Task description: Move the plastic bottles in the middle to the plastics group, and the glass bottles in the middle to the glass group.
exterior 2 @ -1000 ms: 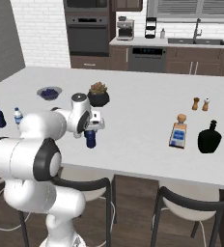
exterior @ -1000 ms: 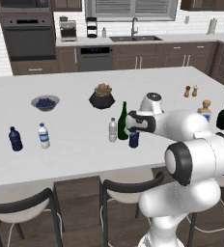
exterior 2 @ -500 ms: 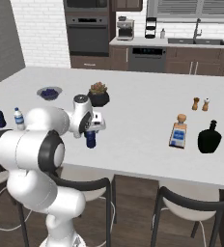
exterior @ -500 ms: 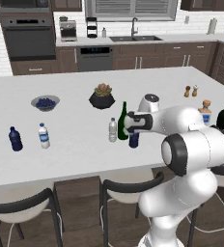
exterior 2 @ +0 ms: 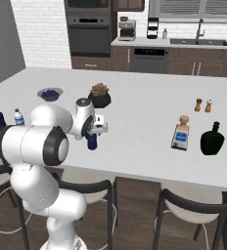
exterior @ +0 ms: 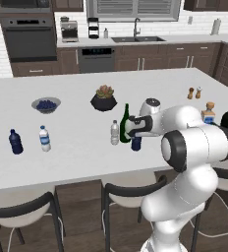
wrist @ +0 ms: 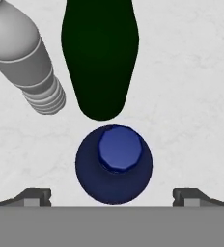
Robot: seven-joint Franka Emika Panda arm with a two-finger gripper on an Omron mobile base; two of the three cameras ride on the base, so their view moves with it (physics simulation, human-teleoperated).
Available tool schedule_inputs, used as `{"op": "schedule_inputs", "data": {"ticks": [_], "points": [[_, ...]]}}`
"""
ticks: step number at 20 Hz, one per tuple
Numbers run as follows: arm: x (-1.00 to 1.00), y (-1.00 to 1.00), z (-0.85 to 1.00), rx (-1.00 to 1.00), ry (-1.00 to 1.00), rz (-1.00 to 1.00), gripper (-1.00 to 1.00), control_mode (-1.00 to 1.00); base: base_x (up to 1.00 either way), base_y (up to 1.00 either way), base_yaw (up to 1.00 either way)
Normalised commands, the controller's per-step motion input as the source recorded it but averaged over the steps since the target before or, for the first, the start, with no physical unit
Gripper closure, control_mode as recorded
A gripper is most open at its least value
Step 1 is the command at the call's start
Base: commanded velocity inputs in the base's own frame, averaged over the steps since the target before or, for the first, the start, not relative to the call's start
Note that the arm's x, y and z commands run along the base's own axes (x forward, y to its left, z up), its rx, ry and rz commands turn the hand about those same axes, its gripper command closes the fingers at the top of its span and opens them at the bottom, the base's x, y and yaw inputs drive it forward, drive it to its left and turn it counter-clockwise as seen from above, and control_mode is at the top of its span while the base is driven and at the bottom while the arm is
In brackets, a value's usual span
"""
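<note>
Potted succulent, blueberry bowl and shakers on counter.

The white arm bends low and reaches left, its gripper pointing straight down with the jaws wide apart

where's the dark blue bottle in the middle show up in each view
Left base view: dark blue bottle at centre, just under the claw, right of the green bottle.
Right base view: left of centre, below the arm's hand.
Hand view: lower centre, seen cap-up, between the open claw's tips.
Shared landmark: the green bottle, right beside it in the left base and hand views.
</note>
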Motion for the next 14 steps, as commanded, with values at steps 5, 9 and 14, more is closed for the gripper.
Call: {"op": "schedule_inputs", "data": {"ticks": [5, 9, 14], "points": [[0.21, 0.0, -0.05, 0.0, 0.0, 0.0, -1.0, -1.0, 0.0, 0.0, 0.0], [0.11, 0.0, -0.1, 0.0, 0.0, 0.0, -1.0, -1.0, 0.0, 0.0, 0.0], [0.01, 0.0, -0.03, 0.0, 0.0, 0.0, -1.0, -1.0, 0.0, 0.0, 0.0]]}}
